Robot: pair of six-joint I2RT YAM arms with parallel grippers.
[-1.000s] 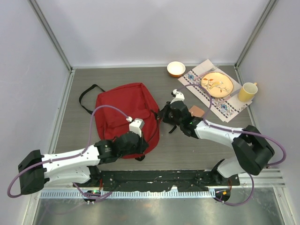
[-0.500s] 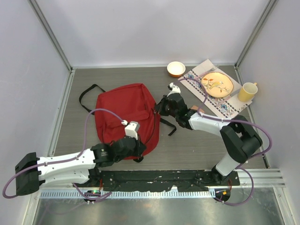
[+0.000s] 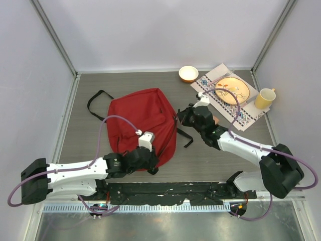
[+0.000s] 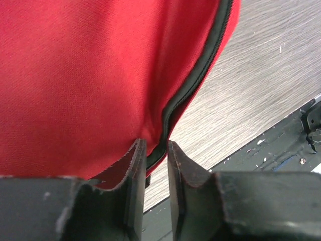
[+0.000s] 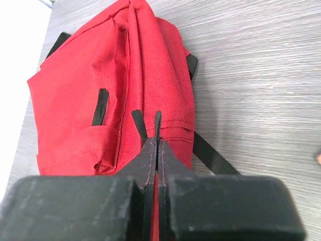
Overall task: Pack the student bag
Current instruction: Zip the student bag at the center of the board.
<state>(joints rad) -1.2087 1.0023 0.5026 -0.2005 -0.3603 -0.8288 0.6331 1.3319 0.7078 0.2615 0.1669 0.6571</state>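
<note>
Student bag (image 3: 143,120) flat on table (image 3: 210,160), left of centre, gripper at two edges.
Top: left gripper (image 3: 151,168) at near edge, right gripper (image 3: 181,117) at right edge, prob. to tension fabric. L wrist: slightly parted round black seam (image 4: 195,85), no clamp. R wrist: pinched tight on strap loop (image 5: 157,120).

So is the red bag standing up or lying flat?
Lying flat: the bag shows its broad side up on the table, straps trailing beside.

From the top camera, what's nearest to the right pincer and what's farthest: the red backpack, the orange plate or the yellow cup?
1. Student bag: nearest, the right pincer is shut on it, at its right side.
2. Orange plate: farther back, to the right.
3. Yellow cup: farthest, right of the plate.
</note>
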